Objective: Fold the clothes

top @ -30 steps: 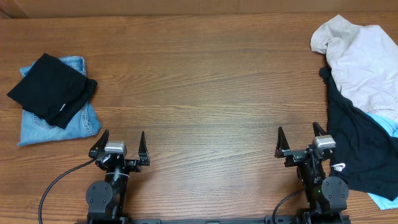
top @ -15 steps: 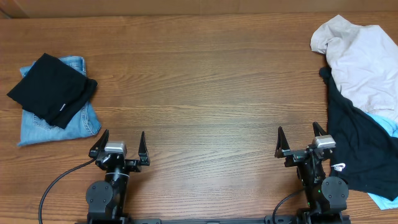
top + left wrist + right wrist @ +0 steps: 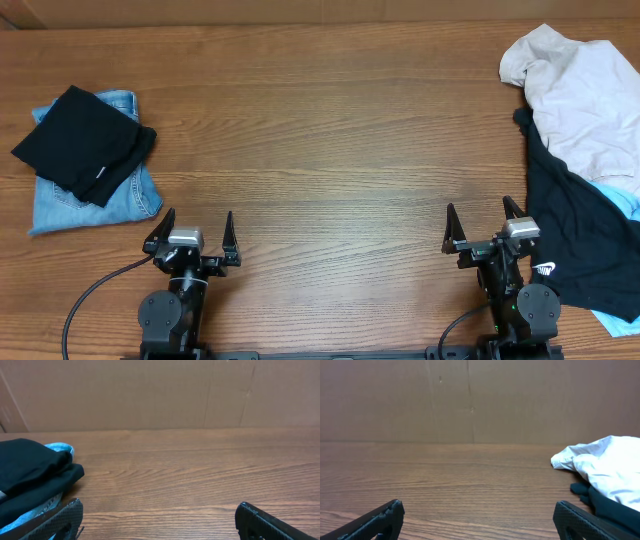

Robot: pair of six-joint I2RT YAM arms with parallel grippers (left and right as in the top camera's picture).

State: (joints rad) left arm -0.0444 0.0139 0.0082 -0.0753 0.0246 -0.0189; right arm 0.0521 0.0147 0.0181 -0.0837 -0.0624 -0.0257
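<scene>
Left gripper (image 3: 199, 214) and right gripper (image 3: 478, 205) with pointed black fingers (image 3: 230, 238), grey wrist blocks (image 3: 185, 238), black cable (image 3: 75, 312)

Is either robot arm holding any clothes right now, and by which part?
Nothing is held. The left end effector and right end effector stand open, clear of the black piece at left and the beige garment at right.

On the table (image 3: 330, 130), folded stack (image 3: 85, 160) left, seemingly three-layered heap (image 3: 580, 150) right.

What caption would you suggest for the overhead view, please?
Left hand and right hand sit open; a folded black garment lies on denim at left, a beige, black and light-blue heap at right.
</scene>
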